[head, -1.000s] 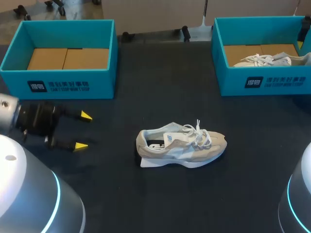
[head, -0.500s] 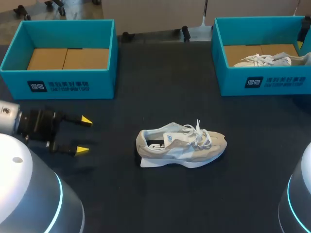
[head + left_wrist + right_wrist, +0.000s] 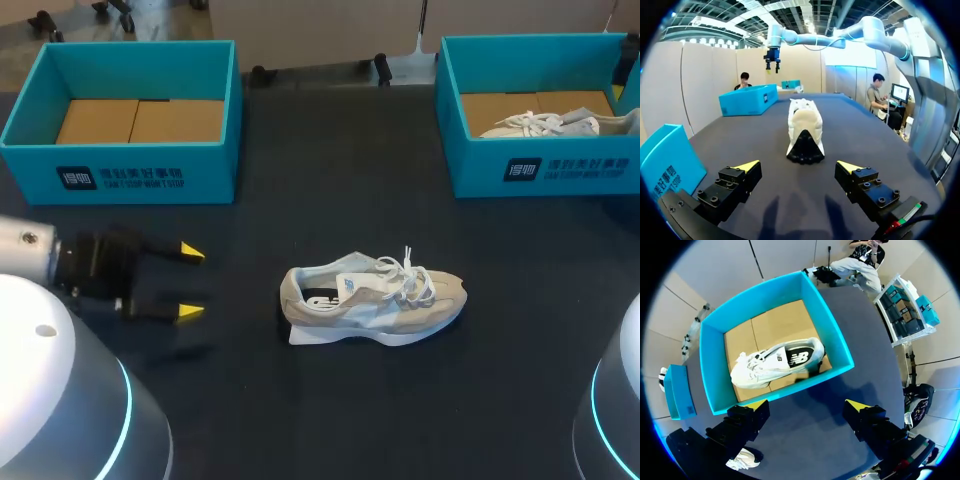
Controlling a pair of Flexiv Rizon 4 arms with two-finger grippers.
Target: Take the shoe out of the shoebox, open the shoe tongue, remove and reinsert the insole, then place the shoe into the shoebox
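The shoe (image 3: 372, 300) sits on its sole mid-tabletop (image 3: 330, 180), toe to 3 o'clock. The left tool (image 3: 190, 282) stands wide and empty at its 9 o'clock, well apart, while the right tool (image 3: 807, 404), equally wide, hangs over the box (image 3: 830, 330) at 2 o'clock that holds a second shoe (image 3: 775, 362). It looks light, with a soft, crushable upper and a stiffer sole, so I'd pinch it across the heel or the midsole sides, not the laces. Since a second ago the left tool has slid a little toward the shoe, which hasn't budged.
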